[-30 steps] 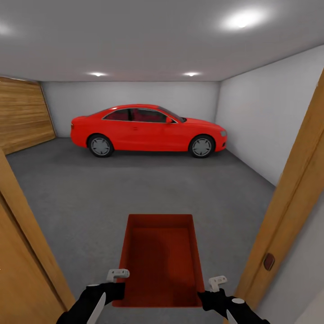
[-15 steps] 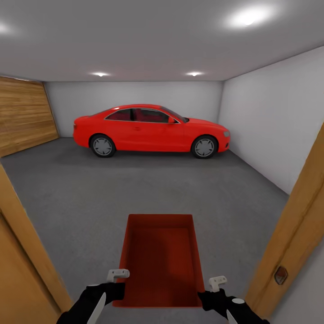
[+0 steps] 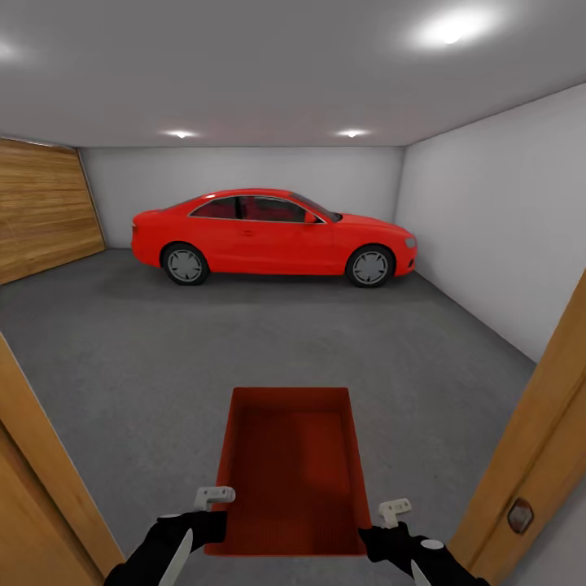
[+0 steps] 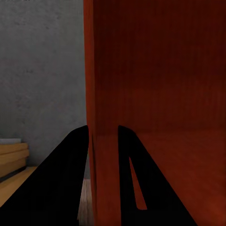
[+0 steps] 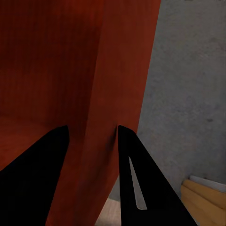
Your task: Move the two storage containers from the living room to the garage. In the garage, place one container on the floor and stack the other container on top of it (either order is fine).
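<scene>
Head cam: I'm looking into the garage through a doorway. Wooden door frame (image 3: pixel 49 456) stands close on my left, wooden door (image 3: pixel 537 456) w/ a dark latch plate close on my right; both flank the arms. Ahead, dark grey concrete floor (image 3: pixel 268 334) lies open up to a red car (image 3: pixel 273 236) parked side-on at the far white wall. Wood-plank garage door (image 3: pixel 41 212) at far left.

Storage container (image 3: pixel 289 468): orange-red open-top bin, held out in front of me above the floor, long axis pointing toward the car. Nothing inside it as far as I can see. I can't tell whether a second bin is nested in it.

Left pincer (image 4: pixel 101 141): fingers pressed onto the bin's left wall, one inside, one outside. Right pincer (image 5: pixel 92 136): same pinch on the right wall. Both grip near the corners closest to me.
</scene>
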Controlling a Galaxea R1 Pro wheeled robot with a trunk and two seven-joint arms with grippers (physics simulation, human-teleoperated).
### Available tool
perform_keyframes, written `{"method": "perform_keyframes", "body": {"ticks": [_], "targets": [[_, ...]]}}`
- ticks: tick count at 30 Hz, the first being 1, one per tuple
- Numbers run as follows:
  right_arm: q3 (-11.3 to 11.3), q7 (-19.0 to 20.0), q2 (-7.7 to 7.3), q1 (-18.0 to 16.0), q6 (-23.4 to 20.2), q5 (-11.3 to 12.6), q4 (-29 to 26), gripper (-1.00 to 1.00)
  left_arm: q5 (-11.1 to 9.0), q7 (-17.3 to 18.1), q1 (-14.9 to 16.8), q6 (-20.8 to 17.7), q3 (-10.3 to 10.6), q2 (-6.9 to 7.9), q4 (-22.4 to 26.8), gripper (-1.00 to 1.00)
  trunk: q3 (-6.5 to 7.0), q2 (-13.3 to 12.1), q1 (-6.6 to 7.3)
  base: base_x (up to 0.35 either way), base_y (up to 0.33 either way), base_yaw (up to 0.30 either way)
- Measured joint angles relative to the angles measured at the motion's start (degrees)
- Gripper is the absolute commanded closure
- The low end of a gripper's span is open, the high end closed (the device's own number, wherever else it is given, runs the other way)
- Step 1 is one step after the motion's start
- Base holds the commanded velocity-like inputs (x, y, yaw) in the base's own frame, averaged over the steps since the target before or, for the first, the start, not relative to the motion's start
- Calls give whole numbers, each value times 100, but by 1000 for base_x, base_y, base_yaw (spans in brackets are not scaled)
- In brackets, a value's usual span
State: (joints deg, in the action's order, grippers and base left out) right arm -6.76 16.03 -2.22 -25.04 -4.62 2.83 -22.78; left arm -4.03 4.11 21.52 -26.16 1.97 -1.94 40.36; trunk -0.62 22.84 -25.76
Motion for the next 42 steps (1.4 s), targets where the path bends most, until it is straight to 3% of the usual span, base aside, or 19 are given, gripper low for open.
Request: {"method": "perform_keyframes", "body": {"ticks": [42], "targets": [[28, 6, 7, -1, 7, -32, 2, 100, -21, -18, 0, 4, 43, 11, 5, 100, 0, 0, 0, 10, 11, 0]]}}
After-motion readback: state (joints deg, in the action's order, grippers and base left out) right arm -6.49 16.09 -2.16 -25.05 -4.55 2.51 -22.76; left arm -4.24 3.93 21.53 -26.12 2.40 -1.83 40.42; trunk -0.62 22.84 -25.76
